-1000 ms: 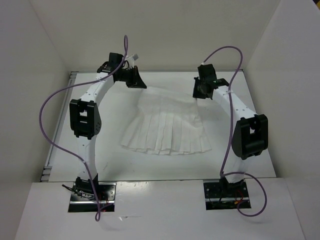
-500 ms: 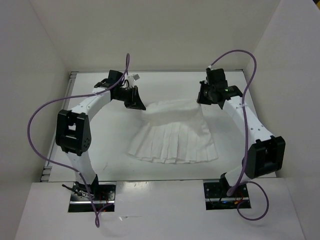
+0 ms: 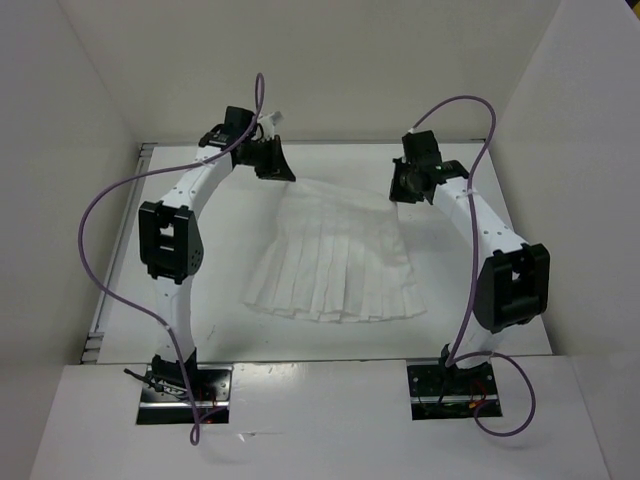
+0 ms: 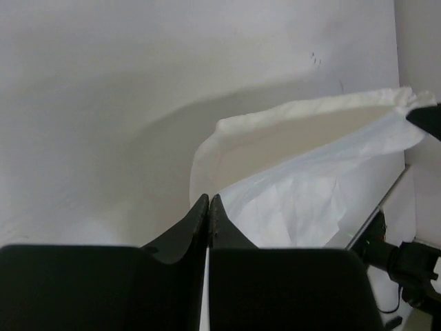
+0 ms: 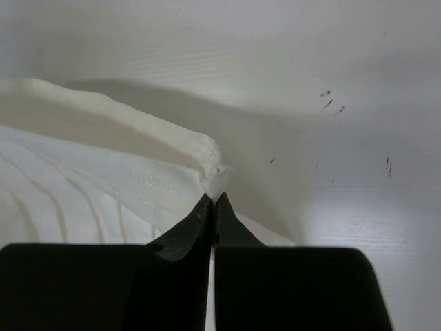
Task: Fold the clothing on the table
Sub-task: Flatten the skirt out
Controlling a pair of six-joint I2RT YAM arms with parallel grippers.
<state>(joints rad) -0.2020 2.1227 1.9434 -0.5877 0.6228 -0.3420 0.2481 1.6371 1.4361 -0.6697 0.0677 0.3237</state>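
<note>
Left gripper (image 3: 283,174) and right gripper (image 3: 398,190) have retreated toward the far edge of the table (image 3: 335,158) since half a second ago. The clothing (image 3: 335,265) went with them, its hem shifting left.

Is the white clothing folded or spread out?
Spread out. The clothing lies fanned on the table, pleats showing; the left gripper and right gripper pinch its far corners.

Bare table (image 3: 230,325) in front of the clothing (image 3: 335,260) — passable. Walls (image 3: 60,200) box three sides; left arm (image 3: 175,235), right arm (image 3: 500,270) flank it.
</note>
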